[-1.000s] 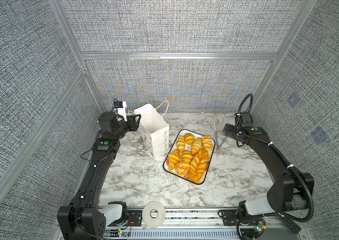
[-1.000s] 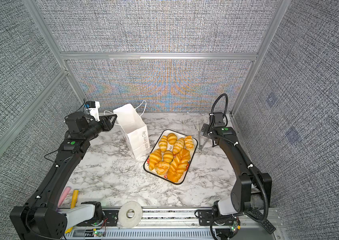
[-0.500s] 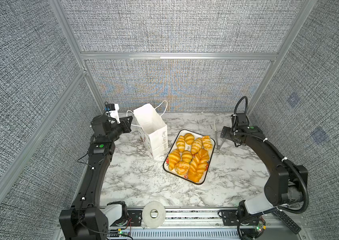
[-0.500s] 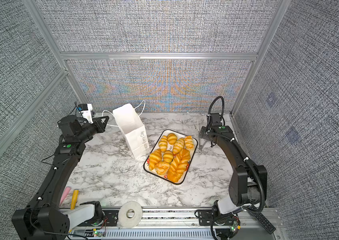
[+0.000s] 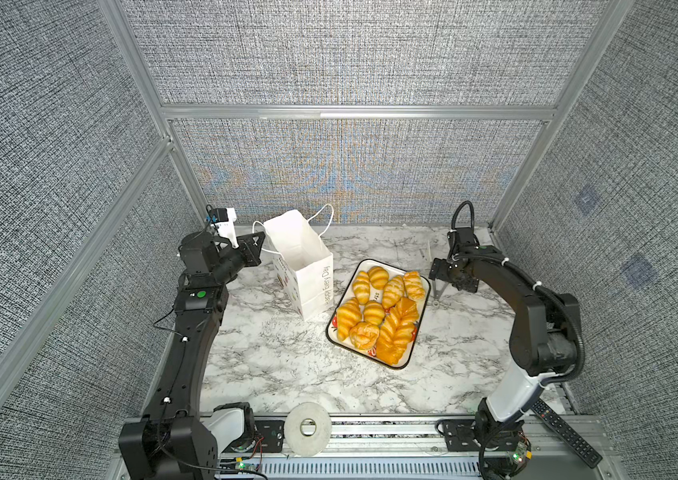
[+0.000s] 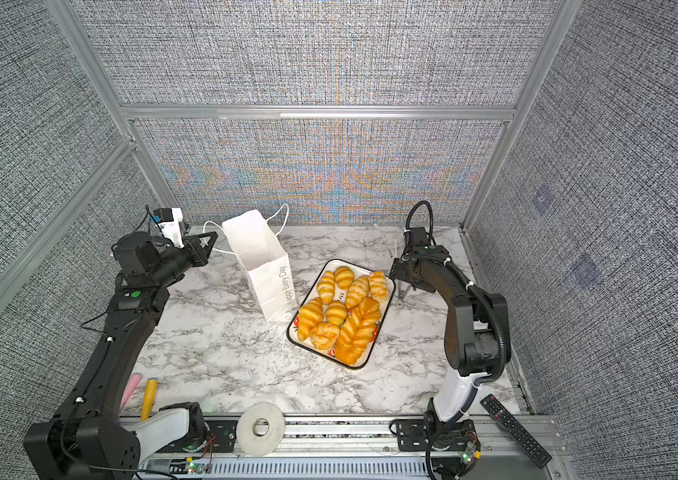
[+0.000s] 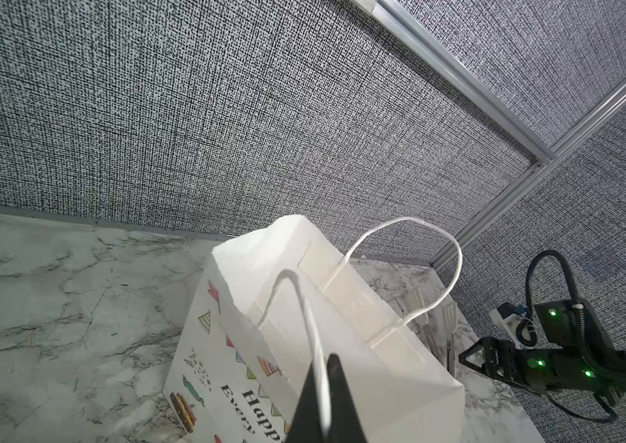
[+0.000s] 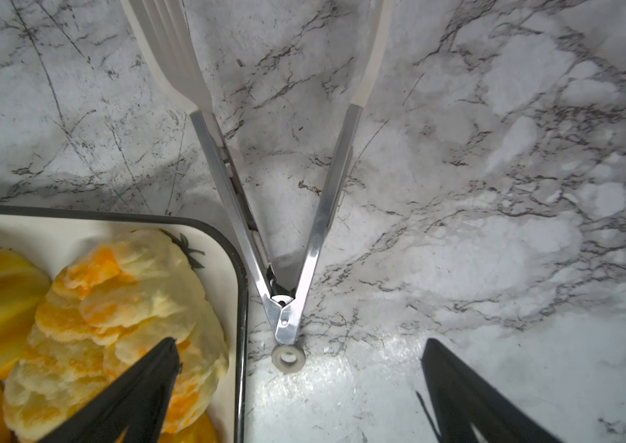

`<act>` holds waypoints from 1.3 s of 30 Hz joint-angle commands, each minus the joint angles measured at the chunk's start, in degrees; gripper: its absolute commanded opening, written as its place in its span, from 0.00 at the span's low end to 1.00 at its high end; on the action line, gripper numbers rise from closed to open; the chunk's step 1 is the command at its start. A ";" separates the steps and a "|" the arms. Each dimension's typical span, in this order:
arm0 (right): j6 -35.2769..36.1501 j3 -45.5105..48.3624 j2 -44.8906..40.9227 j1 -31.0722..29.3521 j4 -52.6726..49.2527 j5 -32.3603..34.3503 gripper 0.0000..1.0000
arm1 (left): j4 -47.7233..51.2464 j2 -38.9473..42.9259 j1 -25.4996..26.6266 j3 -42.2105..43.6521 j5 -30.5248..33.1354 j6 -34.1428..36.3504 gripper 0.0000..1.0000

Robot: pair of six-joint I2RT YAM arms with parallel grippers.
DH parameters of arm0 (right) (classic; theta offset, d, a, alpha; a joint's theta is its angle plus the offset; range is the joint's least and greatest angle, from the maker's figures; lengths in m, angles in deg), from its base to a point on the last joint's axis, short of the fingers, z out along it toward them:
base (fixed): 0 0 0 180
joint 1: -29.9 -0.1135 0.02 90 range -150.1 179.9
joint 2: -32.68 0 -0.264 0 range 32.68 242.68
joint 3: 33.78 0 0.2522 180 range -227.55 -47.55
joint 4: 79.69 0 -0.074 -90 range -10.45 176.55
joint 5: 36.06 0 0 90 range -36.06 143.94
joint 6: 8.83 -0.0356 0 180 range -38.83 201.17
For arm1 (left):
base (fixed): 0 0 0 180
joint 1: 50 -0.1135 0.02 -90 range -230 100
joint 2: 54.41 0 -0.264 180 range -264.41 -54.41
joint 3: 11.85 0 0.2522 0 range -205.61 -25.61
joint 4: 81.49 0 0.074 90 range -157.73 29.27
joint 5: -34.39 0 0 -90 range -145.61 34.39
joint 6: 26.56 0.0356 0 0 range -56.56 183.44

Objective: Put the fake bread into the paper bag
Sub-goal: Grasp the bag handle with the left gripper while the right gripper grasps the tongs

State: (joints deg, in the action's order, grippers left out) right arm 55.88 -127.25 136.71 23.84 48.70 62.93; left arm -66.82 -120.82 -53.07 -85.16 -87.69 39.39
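My left claw [image 7: 321, 366]: pinched shut on a thin white cord handle [image 7: 303, 303] of the tall white printed paper bag [image 5: 308, 291]. My right claw [image 8: 299, 343]: spread wide, empty — steel white-tipped tongs [image 8: 315, 230] lie just below it, long axis toward the back wall; glossy golden toy bread [image 5: 374, 311] fills the black-rimmed white tray [image 8: 242, 291] between tongs and bag.

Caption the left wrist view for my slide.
Left hand pinches one cord handle of the open white paper bag standing on the marble table.
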 commanded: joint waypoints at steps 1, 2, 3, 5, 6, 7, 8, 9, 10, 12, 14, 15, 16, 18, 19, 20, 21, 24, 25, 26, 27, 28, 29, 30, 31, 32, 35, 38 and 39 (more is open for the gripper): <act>0.40 -3.10 3.61 -0.03 -2.02 -0.15 0.99 | -1.92 0.60 -0.03 0.26 -0.27 1.29 0.00; 0.53 -4.01 4.70 -0.08 -2.18 -0.20 0.99 | -1.80 1.02 -0.09 0.38 0.23 1.77 0.00; 0.62 -5.12 6.16 -0.01 -2.46 -0.21 0.99 | -1.57 1.41 -0.15 0.54 1.00 2.19 0.00; 0.84 -6.58 8.17 -0.01 -2.58 -0.46 0.99 | -1.43 1.96 -0.17 0.73 1.49 2.65 0.00; 1.02 -7.60 9.22 -0.04 -2.86 -0.47 0.99 | -1.51 2.08 -0.16 0.84 1.49 2.72 0.00; 1.20 -8.41 10.12 -0.05 -3.23 -0.19 0.99 | -1.52 2.18 -0.17 0.84 1.36 2.78 0.00; 1.29 -9.06 10.78 -0.07 -3.57 0.19 0.99 | -1.54 2.16 -0.19 0.84 1.40 2.74 0.00; 1.52 -9.81 11.56 0.05 -4.07 0.84 0.99 | -1.44 2.16 -0.18 0.84 1.40 2.86 0.00; 1.65 -10.63 12.38 0.16 -4.76 1.48 0.99 | -1.43 2.08 -0.20 0.84 1.27 2.95 0.00; 1.68 -11.60 13.45 0.44 -5.62 2.16 0.99 | -1.61 2.10 -0.18 0.92 1.05 3.03 0.00; 1.81 -11.75 14.22 0.76 -5.30 2.08 0.99 | -1.70 2.10 -0.18 1.10 0.96 3.16 0.00; 1.92 -12.01 14.85 0.88 -5.38 1.93 0.99 | -1.69 2.10 -0.18 1.10 0.91 3.22 0.00; 2.09 -12.39 15.46 1.01 -5.40 1.82 0.99 | -1.71 2.16 -0.18 1.10 0.76 3.22 0.00; 2.27 -13.20 16.71 1.31 -5.56 1.39 0.99 | -1.81 2.21 -0.25 1.10 0.65 3.22 0.00; 2.23 -13.71 17.43 1.39 -5.75 1.29 0.99 | -1.87 2.17 -0.23 1.19 0.65 3.18 0.00; 2.27 -14.07 17.76 1.49 -5.92 1.21 0.99 | -1.90 2.19 -0.18 1.28 0.63 3.11 0.00; 2.26 -14.20 18.16 1.49 -5.84 1.14 0.99 | -1.89 2.17 -0.18 1.28 0.61 3.04 0.00; 2.09 -14.34 18.58 1.42 -5.25 0.34 0.99 | -2.05 1.98 -0.18 1.37 0.28 2.87 0.00; 1.97 -14.43 18.87 1.47 -5.10 0.16 0.99 | -2.14 1.95 -0.18 1.37 0.19 2.87 0.00; 2.07 -14.56 19.03 1.48 -5.04 0.05 0.98 | -2.14 1.91 -0.18 1.41 0.16 2.79 0.00; 2.05 -14.76 19.26 1.49 -5.09 -0.03 0.98 | -2.27 1.96 -0.18 1.45 0.08 2.78 0.00; 2.03 -14.93 19.64 1.54 -5.05 -0.05 0.98 | -2.27 1.93 -0.18 1.45 -0.01 2.78 0.00; 2.23 -15.04 19.80 1.57 -4.96 -0.24 0.97 | -2.33 1.90 -0.18 1.45 -0.01 2.63 0.00; 2.35 -15.22 20.06 1.58 -4.92 -0.50 0.97 | -2.39 1.95 -0.25 1.43 -0.09 2.69 0.00; 2.52 -15.31 20.24 1.56 -4.83 -0.85 0.96 | -2.39 1.94 -0.18 1.54 -0.09 2.69 0.00; 2.66 -15.23 20.21 1.57 -4.65 -1.19 0.95 | -2.40 1.96 -0.18 1.50 -0.14 2.69 0.00; 2.72 -14.72 19.93 1.56 -3.99 -2.04 0.90 | -2.49 1.99 -0.18 1.61 -0.10 2.62 0.00; 2.78 -13.80 19.11 1.57 -3.26 -2.51 0.86 | -2.62 1.95 -0.12 1.58 -0.27 2.61 0.00; 2.77 -13.50 18.85 1.58 -2.99 -2.49 0.85 | -2.58 1.92 -0.19 1.58 -0.28 2.58 0.00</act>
State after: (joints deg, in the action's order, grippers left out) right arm 58.24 -141.24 156.16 25.45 46.56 62.08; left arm -68.04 -118.81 -53.13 -83.48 -87.20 41.97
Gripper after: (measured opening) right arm 0.853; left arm 0.053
